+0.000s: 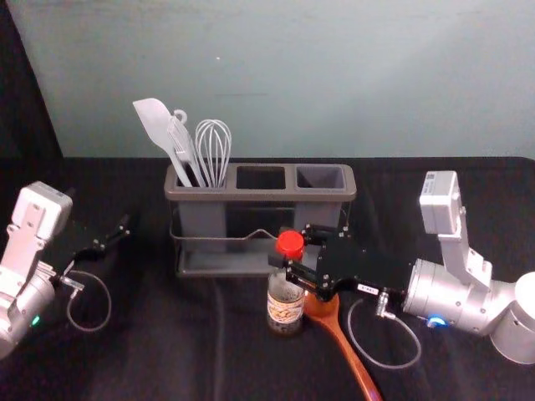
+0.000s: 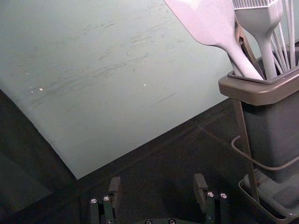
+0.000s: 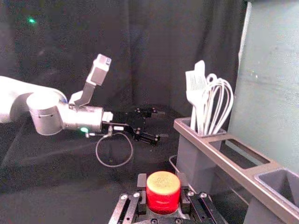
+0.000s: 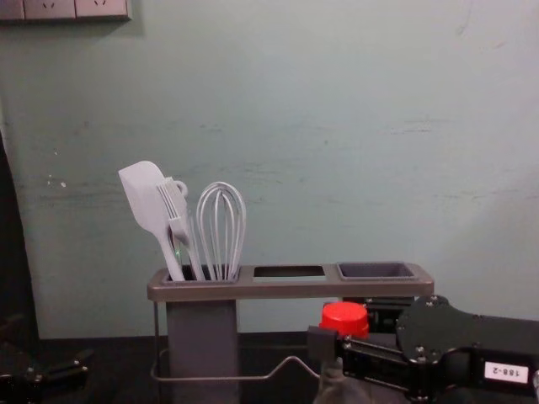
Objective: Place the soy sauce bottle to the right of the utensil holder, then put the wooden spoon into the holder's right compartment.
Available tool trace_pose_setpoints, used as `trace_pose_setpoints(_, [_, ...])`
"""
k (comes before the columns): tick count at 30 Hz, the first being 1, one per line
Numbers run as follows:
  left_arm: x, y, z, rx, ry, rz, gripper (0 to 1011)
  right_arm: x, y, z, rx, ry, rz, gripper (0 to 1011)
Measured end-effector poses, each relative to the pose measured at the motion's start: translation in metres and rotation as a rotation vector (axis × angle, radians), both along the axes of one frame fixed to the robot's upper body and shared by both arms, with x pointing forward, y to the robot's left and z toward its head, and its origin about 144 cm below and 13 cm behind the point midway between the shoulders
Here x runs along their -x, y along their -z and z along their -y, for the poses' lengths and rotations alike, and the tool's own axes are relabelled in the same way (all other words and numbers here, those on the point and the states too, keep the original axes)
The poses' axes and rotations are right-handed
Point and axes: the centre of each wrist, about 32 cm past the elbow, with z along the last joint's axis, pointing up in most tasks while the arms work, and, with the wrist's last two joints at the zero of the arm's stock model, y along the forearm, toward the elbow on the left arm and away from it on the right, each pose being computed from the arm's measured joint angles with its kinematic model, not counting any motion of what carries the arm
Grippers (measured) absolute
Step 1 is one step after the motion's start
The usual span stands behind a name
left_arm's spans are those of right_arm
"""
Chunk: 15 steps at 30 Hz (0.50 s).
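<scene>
Soy sauce bottle: transparent body [image 1: 285, 312] with a round red screw cap [image 3: 163, 192] and a light label printed in orange-brown. The lower part appears dark. The bottle is upright in front of the utensil holder, a grey-brown rack [image 4: 290, 288] with a wire rail. Contact between the bottle base and the black-covered tabletop [image 1: 180, 347] cannot be determined.

Right claw [image 1: 294, 251]: closed on the soy sauce bottle at the cap and neck, one finger on each side. The arm enters from the right.

Wooden spoon: glossy, reddish-brown, with an oval bowl [image 1: 321, 307]. It lies on the tabletop just to the right of the bottle; the bowl is partly covered by the right claw, and the handle extends toward the near side.

Holder, left compartment: white spatula [image 4: 144, 195], white brush [image 4: 175, 206] and white whisk [image 4: 221, 227].

Left claw [image 1: 115, 234]: released, fingers spread, left of the holder.
</scene>
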Motion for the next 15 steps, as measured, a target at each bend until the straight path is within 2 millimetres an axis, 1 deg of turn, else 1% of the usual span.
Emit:
trace_pose_setpoints(8, [0.0, 0.0, 0.0, 0.0, 0.0, 0.0, 1011, 0.001, -0.003, -0.001, -0.026, -0.021, 0.013, 388])
trace_pose_setpoints(15, [0.0, 0.0, 0.0, 0.0, 0.0, 0.0, 1011, 0.014, -0.01, 0.002, -0.052, -0.033, 0.043, 387])
